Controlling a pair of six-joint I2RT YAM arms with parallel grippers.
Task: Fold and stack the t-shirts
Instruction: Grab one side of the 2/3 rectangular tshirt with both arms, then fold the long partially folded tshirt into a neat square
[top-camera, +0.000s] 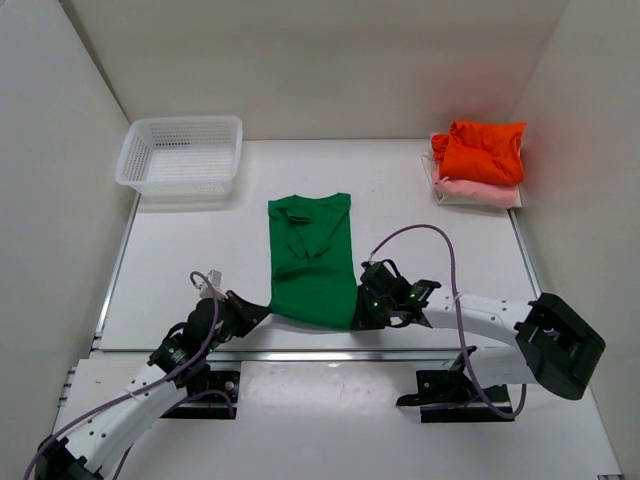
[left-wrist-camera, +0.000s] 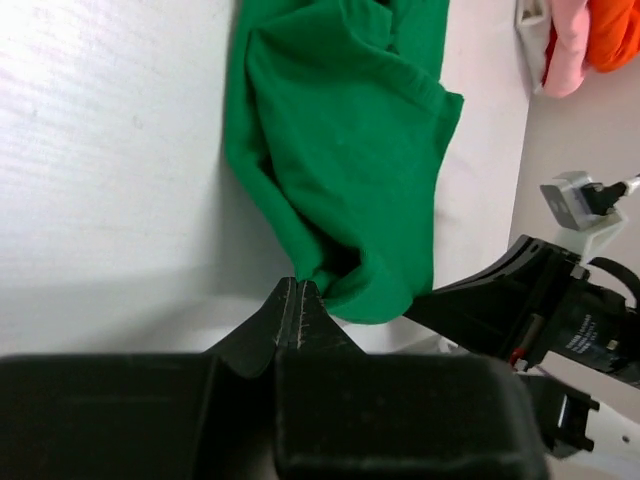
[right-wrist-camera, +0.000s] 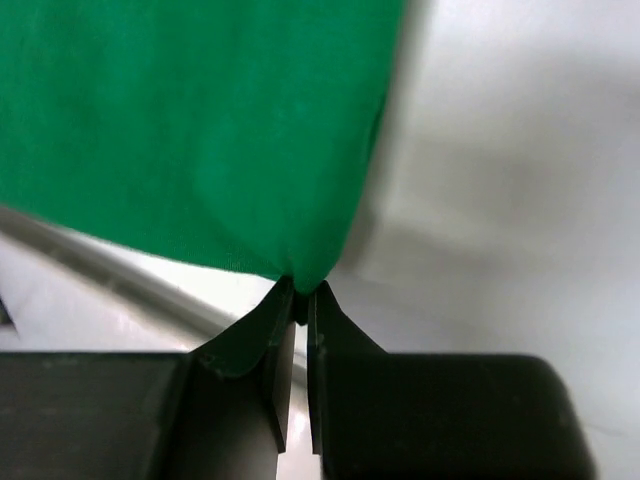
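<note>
Green cloth lies in the middle of the desk (top-camera: 170, 270): the green t-shirt (top-camera: 312, 262) is folded into a long narrow strip, collar toward the far side and hem toward us. Our left fingers (left-wrist-camera: 290, 318) are pinched together on the near left corner of that hem, and our right fingers (right-wrist-camera: 284, 322) are clamped on the near right corner. At the far right, the orange t-shirt (top-camera: 482, 150) sits folded on top of the pink t-shirt (top-camera: 480, 192). A white mesh basket (top-camera: 182, 155) stands at the far left.
</note>
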